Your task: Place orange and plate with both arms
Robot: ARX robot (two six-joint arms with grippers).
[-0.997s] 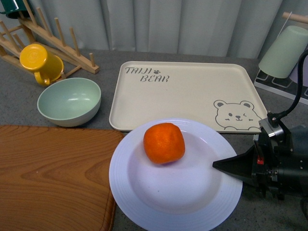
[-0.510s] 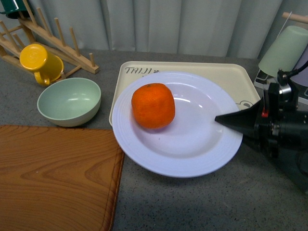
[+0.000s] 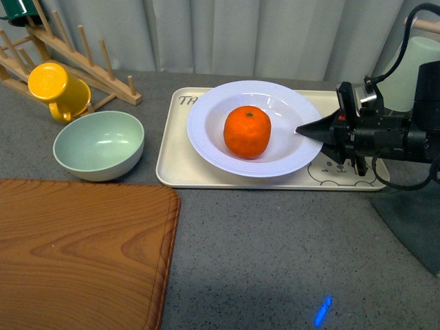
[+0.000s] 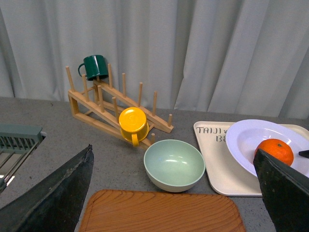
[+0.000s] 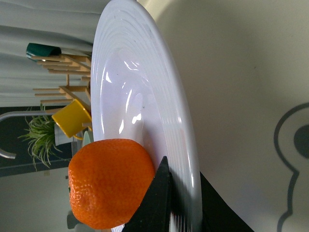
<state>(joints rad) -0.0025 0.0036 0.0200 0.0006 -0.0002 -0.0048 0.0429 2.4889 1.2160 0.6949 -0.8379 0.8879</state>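
Note:
The orange [image 3: 247, 131] sits in the middle of the white ridged plate [image 3: 206, 134], which is over the beige bear-print tray [image 3: 175, 165]. My right gripper [image 3: 302, 130] is shut on the plate's right rim. In the right wrist view the rim [image 5: 181, 140] runs between the two black fingers, with the orange [image 5: 108, 181] close beside them. My left gripper is open; its black fingers [image 4: 53, 193] frame the left wrist view, which shows the plate [image 4: 241, 142] and orange [image 4: 276, 149] far off at one side. Nothing lies between them.
A pale green bowl [image 3: 99, 145] stands left of the tray, with a yellow mug [image 3: 56, 88] and a wooden rack [image 3: 75, 51] behind it. A wooden board [image 3: 79, 254] fills the front left. A pale green cup [image 3: 405, 72] hangs at the back right.
My right gripper has carried the plate with the orange up from the near table and back over the tray. The orange has shifted toward the plate's middle.

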